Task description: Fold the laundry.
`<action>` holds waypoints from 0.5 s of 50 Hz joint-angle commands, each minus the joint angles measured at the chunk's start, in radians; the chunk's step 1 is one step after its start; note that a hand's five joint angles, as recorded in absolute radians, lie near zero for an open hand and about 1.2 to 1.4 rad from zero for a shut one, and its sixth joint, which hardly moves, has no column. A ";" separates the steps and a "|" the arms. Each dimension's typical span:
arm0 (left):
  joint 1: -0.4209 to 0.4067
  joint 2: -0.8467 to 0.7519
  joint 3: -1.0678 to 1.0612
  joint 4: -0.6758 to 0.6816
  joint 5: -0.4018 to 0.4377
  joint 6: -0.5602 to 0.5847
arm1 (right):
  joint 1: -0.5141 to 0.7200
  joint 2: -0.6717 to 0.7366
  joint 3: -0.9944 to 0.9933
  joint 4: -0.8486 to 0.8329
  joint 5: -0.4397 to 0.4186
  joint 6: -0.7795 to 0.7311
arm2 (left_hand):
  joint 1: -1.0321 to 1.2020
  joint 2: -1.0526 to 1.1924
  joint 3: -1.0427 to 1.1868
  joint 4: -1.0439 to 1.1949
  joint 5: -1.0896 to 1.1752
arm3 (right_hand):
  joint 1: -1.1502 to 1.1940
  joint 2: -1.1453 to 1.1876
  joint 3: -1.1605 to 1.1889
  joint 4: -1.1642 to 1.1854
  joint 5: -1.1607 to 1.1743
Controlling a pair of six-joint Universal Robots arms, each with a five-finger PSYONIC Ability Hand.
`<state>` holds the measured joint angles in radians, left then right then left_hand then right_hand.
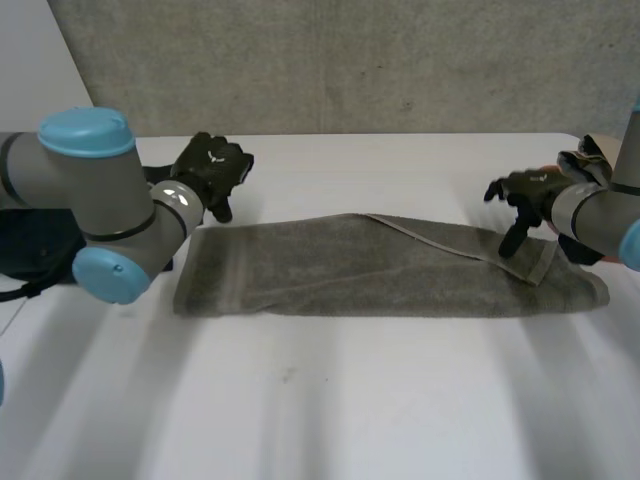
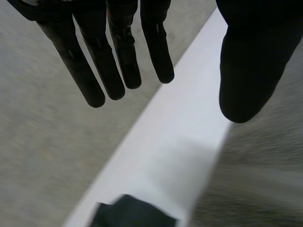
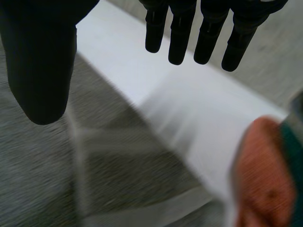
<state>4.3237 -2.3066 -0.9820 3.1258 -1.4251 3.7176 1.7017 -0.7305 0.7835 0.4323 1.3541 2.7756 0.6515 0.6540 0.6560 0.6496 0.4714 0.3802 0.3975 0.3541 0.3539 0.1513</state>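
Nearest: bare white table [image 1: 330, 400]. Mid-table: grey towel [image 1: 350, 275] laid out long, left to right, flat, with a narrow flap folded over along its far right edge. Just past far left corner: left hand [image 1: 212, 172], fingers [image 2: 104, 71] straight, apart from thumb, gripping nothing. At right end: right hand [image 1: 525, 195], fingers [image 3: 208, 33] straight too, empty, thumb pointing down at towel; contact unclear. Beside it: blurred orange-teal thing [image 3: 267, 175]. Behind: grey wall [image 1: 350, 60].

- Grey towel [image 1: 330, 275], long and narrow
- Stretched sideways across the middle of the white table [image 1: 350, 400], lying flat
- Folded lengthwise, a hemmed edge slanting over the top layer towards the right end, corner flap turned over there
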 commanded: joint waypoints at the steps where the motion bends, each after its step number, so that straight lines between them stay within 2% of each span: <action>1: 0.016 0.044 -0.075 -0.055 0.026 -0.104 | -0.033 0.057 0.017 0.011 -0.032 0.007 | -0.009 -0.012 -0.014 -0.007 -0.004 | -0.035 -0.053 -0.009 -0.009 0.019; 12: 0.008 0.046 -0.152 0.062 0.009 -0.088 | -0.033 0.077 0.097 -0.204 0.017 -0.024 | -0.050 -0.053 -0.055 -0.049 -0.045 | -0.024 -0.041 0.002 0.003 0.031; 19: 0.007 0.050 -0.159 0.065 -0.003 -0.084 | -0.031 0.106 0.086 -0.245 0.034 -0.079 | -0.053 -0.056 -0.058 -0.052 -0.048 | 0.029 0.012 0.055 0.055 0.083; 25: 0.014 0.061 -0.162 0.065 -0.008 -0.084 | -0.028 0.134 0.046 -0.254 0.039 -0.091 | -0.059 -0.062 -0.064 -0.057 -0.054 | 0.211 0.194 0.237 0.237 0.265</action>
<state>4.3320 -2.2534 -1.1429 3.1942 -1.4291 3.6341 1.6717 -0.6157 0.8601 0.1824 1.3914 2.6954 0.5714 0.5518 0.5570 0.5460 0.3627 0.4211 0.4124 0.4240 0.4212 0.2584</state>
